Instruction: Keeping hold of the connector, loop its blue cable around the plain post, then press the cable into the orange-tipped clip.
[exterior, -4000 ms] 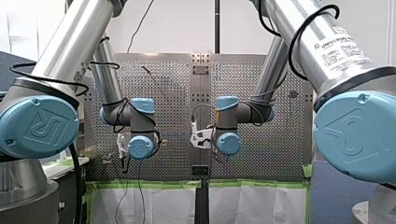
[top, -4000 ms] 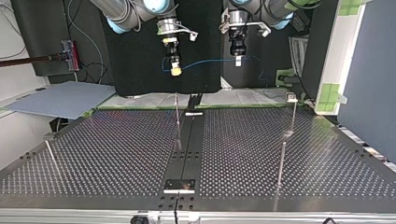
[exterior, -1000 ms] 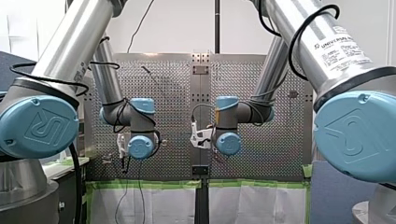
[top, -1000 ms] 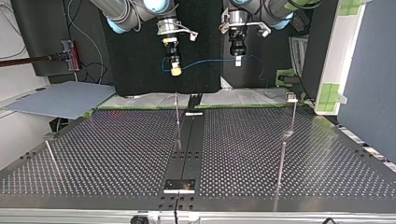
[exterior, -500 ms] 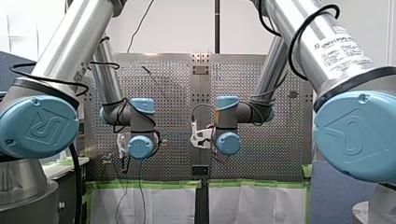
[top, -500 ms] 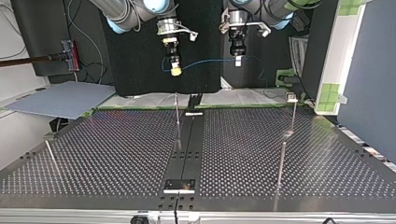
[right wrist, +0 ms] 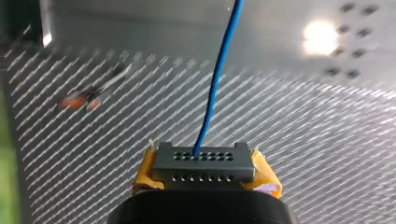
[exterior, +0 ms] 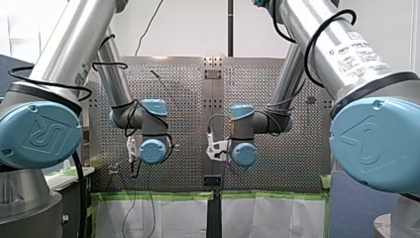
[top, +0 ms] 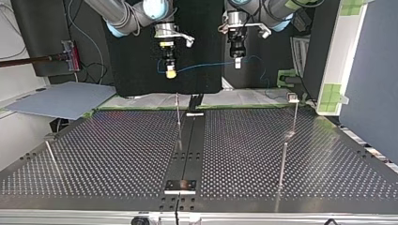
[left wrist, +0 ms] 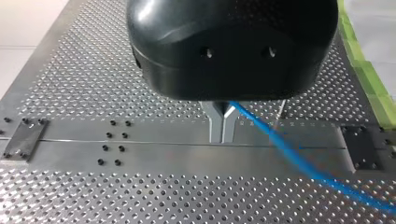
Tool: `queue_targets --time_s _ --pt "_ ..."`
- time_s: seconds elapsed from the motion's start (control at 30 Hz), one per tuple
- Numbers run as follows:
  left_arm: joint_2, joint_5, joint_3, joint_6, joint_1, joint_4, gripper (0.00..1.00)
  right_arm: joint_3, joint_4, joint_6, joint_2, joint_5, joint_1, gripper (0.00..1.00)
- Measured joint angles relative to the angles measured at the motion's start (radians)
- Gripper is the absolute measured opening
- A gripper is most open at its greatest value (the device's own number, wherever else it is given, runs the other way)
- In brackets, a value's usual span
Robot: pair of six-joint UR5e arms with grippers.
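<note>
Gripping the connector (right wrist: 204, 163) between its yellow pads (right wrist: 144, 171), my right gripper (top: 172, 71) is clamped on the grey housing from both sides. The housing's face, with two rows of holes, points away from the wrist. The blue cable (right wrist: 215, 84) leaves one hole of the upper row and runs straight ahead of the gripper.

Reference landmark: the centre strip (top: 190, 140) of the perforated table (top: 103, 154).

- Connector: in the top view, held in the air beyond the strip's far end, slightly left of the strip's line.
- My left gripper (top: 238, 60): in the air beyond the same end, right of the strip's line.
- Cable: spans from the connector across the strip's line to my left gripper with a slight sag, then continues further right.
- Left wrist view: the metal fingers (left wrist: 215, 125) are pressed together on the cable directly over the strip; the cable runs off obliquely across it.
- Thin post (top: 178, 110): upright, just left of the strip near its far end.
- Orange-tipped clip (right wrist: 77, 100): blurred in the right wrist view, ahead of the connector and off to one side; its place relative to the strip cannot be told.
</note>
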Motion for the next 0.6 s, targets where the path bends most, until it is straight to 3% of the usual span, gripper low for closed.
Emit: queue_targets --time_s 0.23,0.6 --pt "0.004 -0.003 0.002 0.017 -0.001 -0.06 0.0 -0.003 0.07 0.0 0.069 0.066 -0.01 0.0" --pt "0.004 -0.003 0.002 0.017 -0.001 -0.122 0.0 -0.003 0.188 0.0 0.091 0.08 -0.01 0.0"
